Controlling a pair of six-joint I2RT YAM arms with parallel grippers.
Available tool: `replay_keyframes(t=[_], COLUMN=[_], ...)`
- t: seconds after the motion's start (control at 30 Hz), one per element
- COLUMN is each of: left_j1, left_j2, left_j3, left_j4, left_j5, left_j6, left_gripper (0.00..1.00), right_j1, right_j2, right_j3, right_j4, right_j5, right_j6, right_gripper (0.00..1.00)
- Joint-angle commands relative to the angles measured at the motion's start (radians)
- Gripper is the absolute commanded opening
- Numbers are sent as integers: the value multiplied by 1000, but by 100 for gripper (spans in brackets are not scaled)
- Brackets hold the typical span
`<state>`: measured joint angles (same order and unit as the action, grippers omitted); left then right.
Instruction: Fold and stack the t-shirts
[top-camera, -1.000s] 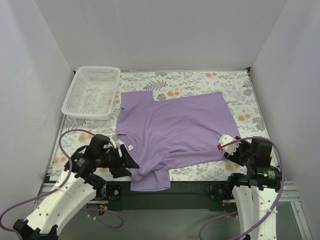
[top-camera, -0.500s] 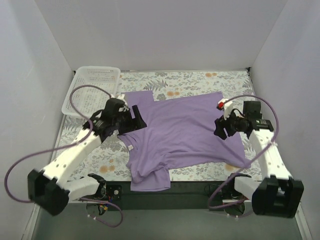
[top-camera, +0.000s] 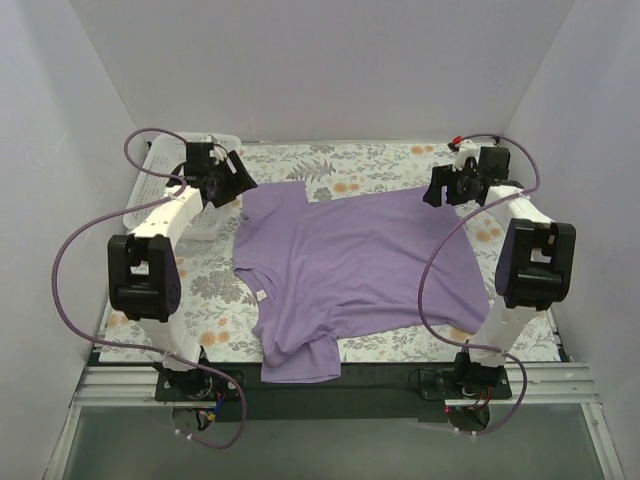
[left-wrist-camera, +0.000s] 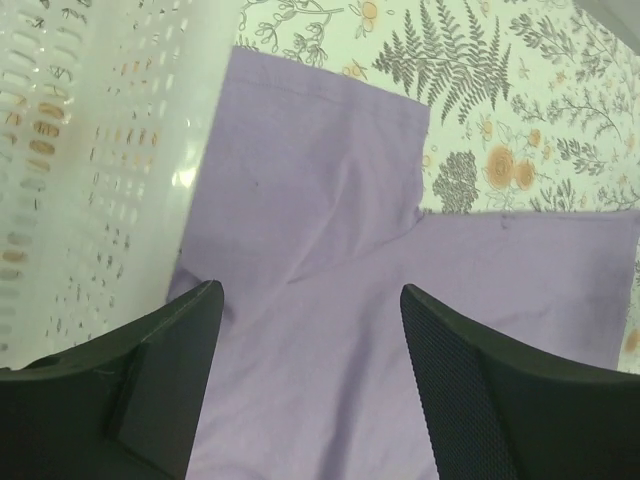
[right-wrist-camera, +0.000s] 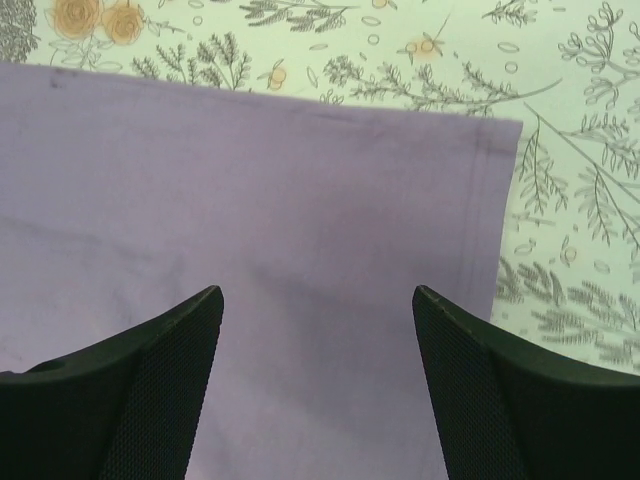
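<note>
A white perforated basket (left-wrist-camera: 90, 160) is noted at the far left corner of the desk (top-camera: 400, 160). Its side wall is met by the edge of the purple t-shirt (top-camera: 350, 260); whether cloth and wall actually touch cannot be told. The basket is partly hidden in the top view by the left arm.

The t-shirt is spread flat across the middle of the desk. One sleeve (left-wrist-camera: 320, 150) is laid out toward the far left. The other sleeve (top-camera: 300, 360) is bunched at the near edge, over the dark front strip. A small white label (top-camera: 260, 296) is seen at the collar.

The left hand (left-wrist-camera: 310, 290) is held released, fingers wide apart, above the far sleeve just beside the basket. The right hand (right-wrist-camera: 316, 295) is likewise released, above the far right hem corner of the shirt. Neither hand is in contact with the cloth.

The desk is covered with a pale floral print. It is enclosed on three sides by plain white walls (top-camera: 330, 70).
</note>
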<state>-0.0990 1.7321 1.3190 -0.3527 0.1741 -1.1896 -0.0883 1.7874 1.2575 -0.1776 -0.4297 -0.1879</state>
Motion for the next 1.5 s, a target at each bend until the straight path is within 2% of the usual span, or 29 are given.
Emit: replay_keyframes(t=[0.0, 0.2, 0.33, 0.4, 0.63, 0.83, 1.13, 1.17, 1.23, 1.27, 1.37, 1.47], left_j1=[-8, -8, -18, -30, -57, -61, -62, -62, -62, -62, -64, -68], left_j2=[97, 276, 308, 308, 248, 170, 124, 124, 132, 142, 164, 196], left_j3=[124, 293, 321, 318, 276, 215, 158, 155, 158, 163, 180, 219], left_j4=[21, -78, -91, -89, -62, -25, -12, -12, -12, -12, -12, -12], left_j5=[103, -1, -57, -62, -41, -15, -16, -18, -21, -25, -33, -50], left_j6=[13, 35, 47, 67, 116, 122, 119, 119, 119, 119, 122, 134], left_gripper=[69, 58, 58, 58, 58, 58, 58, 58, 58, 58, 57, 57], right_j1=[-42, -56, -56, -56, -57, -60, -70, -71, -79, -82, -97, -129], right_j2=[88, 187, 282, 317, 472, 540, 576, 576, 579, 583, 586, 581], right_j3=[101, 197, 276, 344, 511, 579, 597, 597, 600, 608, 620, 617], right_j4=[36, 24, 10, -8, -72, -106, -146, -148, -149, -148, -146, -148], right_j5=[-145, -181, -52, -9, 104, 74, -3, -10, -27, -30, -15, 2], right_j6=[24, 25, 106, 143, 168, 153, 139, 140, 148, 156, 157, 157], right_gripper=[82, 81, 74, 70, 68, 67, 43, 37, 29, 18, 2, 1])
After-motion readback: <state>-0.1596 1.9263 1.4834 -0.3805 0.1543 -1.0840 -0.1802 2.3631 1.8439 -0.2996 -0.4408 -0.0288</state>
